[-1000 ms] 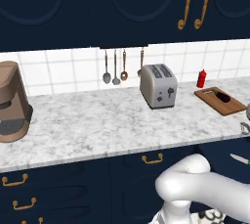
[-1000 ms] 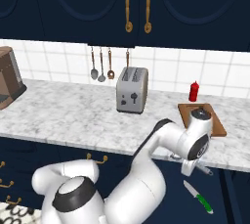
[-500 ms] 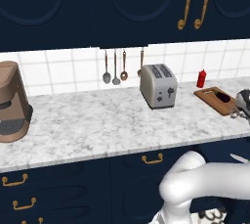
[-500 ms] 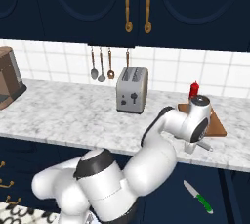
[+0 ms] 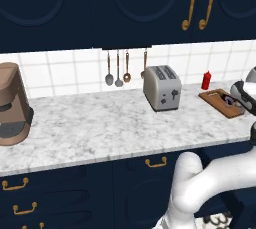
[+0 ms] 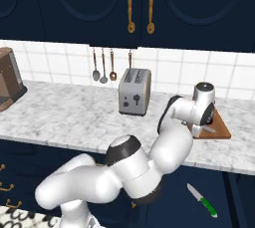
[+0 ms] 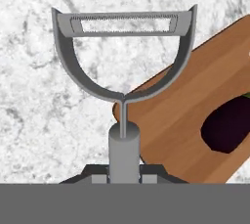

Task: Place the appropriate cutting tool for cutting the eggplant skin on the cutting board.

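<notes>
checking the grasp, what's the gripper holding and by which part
The gripper holds the peeler by the base of its handle, blade end pointing away.

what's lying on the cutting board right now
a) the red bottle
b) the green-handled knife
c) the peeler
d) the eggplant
d) In the hand view the dark eggplant lies on the cutting board, while the peeler is held up in the claw, mostly over the marble counter beside the board.

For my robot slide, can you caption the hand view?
Gripper holds a peeler above the cutting board beside the eggplant.
</notes>
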{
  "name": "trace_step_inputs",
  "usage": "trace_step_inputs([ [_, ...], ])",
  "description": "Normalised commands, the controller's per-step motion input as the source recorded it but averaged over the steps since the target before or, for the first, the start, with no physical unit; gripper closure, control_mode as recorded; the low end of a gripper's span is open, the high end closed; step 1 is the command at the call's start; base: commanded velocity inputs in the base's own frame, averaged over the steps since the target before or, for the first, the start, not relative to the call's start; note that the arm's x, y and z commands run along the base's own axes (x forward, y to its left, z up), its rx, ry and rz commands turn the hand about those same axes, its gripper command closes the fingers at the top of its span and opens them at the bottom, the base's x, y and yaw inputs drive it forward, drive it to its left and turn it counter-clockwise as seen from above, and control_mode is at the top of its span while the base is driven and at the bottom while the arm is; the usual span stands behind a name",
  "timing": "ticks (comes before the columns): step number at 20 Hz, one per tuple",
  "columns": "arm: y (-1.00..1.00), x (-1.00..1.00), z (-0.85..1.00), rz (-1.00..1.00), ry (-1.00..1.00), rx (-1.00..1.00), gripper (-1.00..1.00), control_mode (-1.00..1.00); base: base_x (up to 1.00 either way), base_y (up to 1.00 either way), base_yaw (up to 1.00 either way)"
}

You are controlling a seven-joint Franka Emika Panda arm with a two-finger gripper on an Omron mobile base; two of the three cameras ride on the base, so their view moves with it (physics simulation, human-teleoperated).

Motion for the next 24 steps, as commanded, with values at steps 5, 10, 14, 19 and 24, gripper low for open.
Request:
trace_step_inputs([
  [5,-0.12,0.65,-0.19,0.05,0.03,0.00,1.00,-1.00,0.00,0.00,0.00],
  [10,0.00,0.23,-0.55,0.02,0.05,0.00,1.00,-1.00,0.00,0.00,0.00],
  [14,0.00,0.10,-0.60,0.00,0.03,0.00,1.00,-1.00,0.00,0.00,0.00],
  [19,0.11,0.00,-0.48,0.00,0.01,0.00,-1.00,-1.00,0.00,0.00,0.00],
  [24,0.07,-0.15,0.31,0.00,-0.14,0.00,-1.00,-1.00,0.00,0.00,0.00],
])
